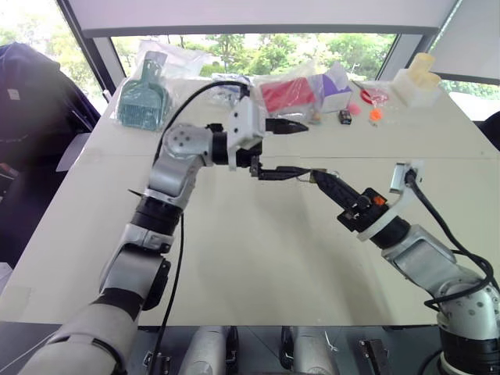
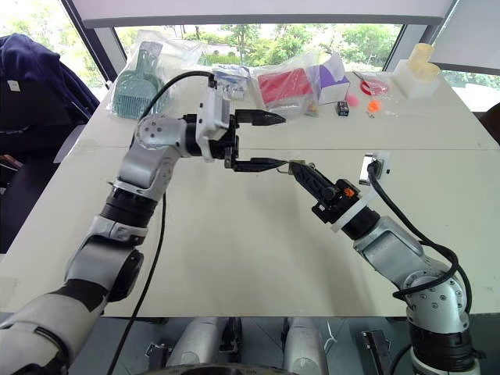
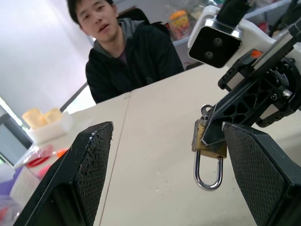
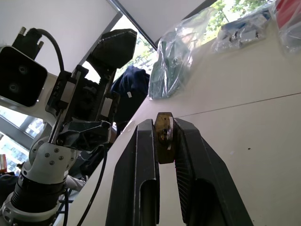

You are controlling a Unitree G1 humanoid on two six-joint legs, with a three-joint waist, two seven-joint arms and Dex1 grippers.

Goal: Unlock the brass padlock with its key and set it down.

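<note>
Pincer on my right arm [image 2: 301, 173] is clamped tight on the tiny yellowish-brass metal padlock [image 3: 208, 141], holding it up above the pale counter [image 1: 258, 258], roughly mid-counter. My left pincer [image 2: 262, 141] stands wide with nothing between its two black fingers; it points sideways toward the right one, the lower finger reaching almost to the padlock and the upper finger well above it.

From the head cameras the padlock is little more than a speck at the right fingertips, and I cannot tell from them whether the left finger touches it. My left wrist camera gives far more: the brass body is pinched near its top, the thin silvery shackle hangs below it sprung open, and a small silvery ring shows at the upper edge of the body. Whether that ring belongs to the key I cannot tell. That same view has a person in a dark hooded jacket [image 3: 129, 56] seated across the counter. My right wrist camera shows the padlock edge-on between my right fingers [image 4: 141, 155], with the open left pincer just beyond.

Along the far edge of the counter the head views show a teal plastic brush in a clear bag [image 1: 144, 98], a red packet in clear wrap [image 1: 285, 94], a small black box [image 1: 344, 117] and a white plastic container [image 1: 416, 84].
</note>
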